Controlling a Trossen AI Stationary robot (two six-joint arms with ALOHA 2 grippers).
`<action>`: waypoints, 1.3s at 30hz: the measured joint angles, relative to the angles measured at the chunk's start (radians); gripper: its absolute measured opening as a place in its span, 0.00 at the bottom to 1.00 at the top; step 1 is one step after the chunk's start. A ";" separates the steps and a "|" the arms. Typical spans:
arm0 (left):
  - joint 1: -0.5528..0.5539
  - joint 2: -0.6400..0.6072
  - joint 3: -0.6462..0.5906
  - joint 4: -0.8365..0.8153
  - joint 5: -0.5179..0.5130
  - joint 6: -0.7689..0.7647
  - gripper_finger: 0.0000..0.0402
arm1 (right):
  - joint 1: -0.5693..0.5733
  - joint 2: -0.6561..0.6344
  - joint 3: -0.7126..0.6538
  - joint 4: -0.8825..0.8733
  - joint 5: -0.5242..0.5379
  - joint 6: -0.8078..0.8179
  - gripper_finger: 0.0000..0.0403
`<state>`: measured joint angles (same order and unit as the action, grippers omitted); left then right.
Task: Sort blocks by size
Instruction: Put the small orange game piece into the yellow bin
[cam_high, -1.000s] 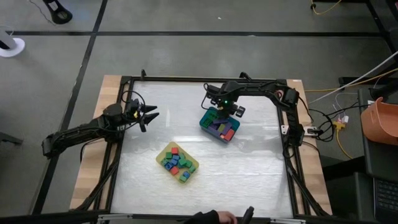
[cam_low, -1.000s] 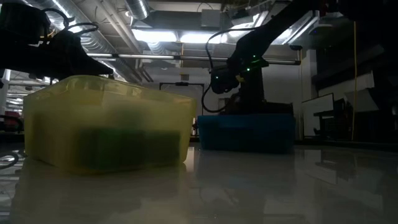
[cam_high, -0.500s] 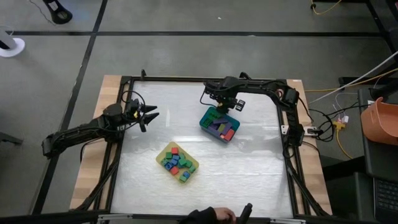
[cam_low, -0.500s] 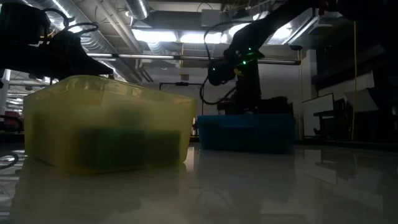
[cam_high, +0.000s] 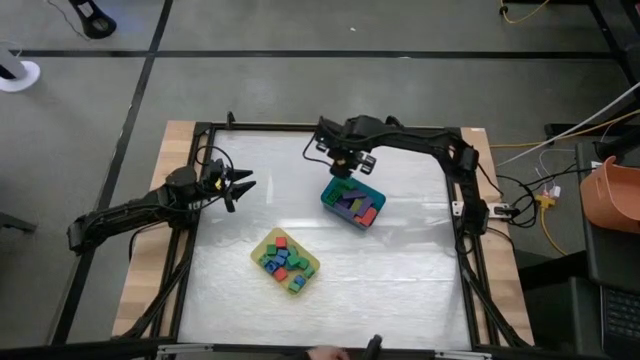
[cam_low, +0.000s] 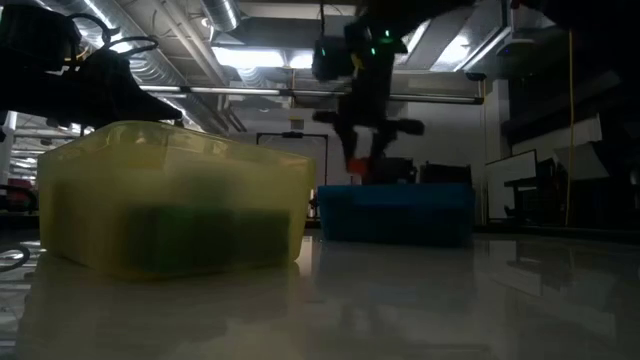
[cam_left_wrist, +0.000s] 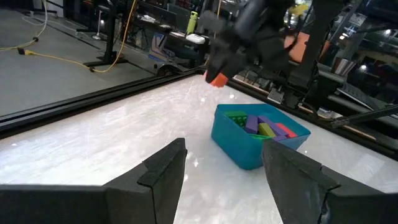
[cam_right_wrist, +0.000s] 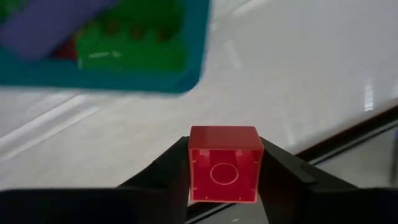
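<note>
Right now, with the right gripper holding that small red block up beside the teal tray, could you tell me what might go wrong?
1. The right gripper pinches the red block only by its side faces, high above the table; a slip could send it bouncing away.
2. The yellow tray sits across open table, so carrying it there is a long path.

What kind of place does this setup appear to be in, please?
Probably a robotics lab or workshop: a framed work table on bare concrete floor, exposed ceiling ducts, and equipment stands with loose cables beyond the table.
</note>
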<state>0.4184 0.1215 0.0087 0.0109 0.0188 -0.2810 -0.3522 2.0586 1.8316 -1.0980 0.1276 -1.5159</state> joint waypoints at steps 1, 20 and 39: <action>0.000 0.000 0.000 0.000 0.000 0.000 0.50 | 0.014 0.000 0.020 0.001 -0.008 0.001 0.38; 0.000 0.000 0.000 0.000 0.000 0.000 0.50 | 0.367 0.000 0.134 0.226 -0.096 0.155 0.39; 0.000 0.000 0.000 0.000 0.000 0.000 0.50 | 0.523 0.013 0.135 0.413 -0.308 0.162 0.42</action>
<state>0.4183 0.1215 0.0086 0.0105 0.0185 -0.2810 0.1707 2.0712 1.9667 -0.6851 -0.1802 -1.3541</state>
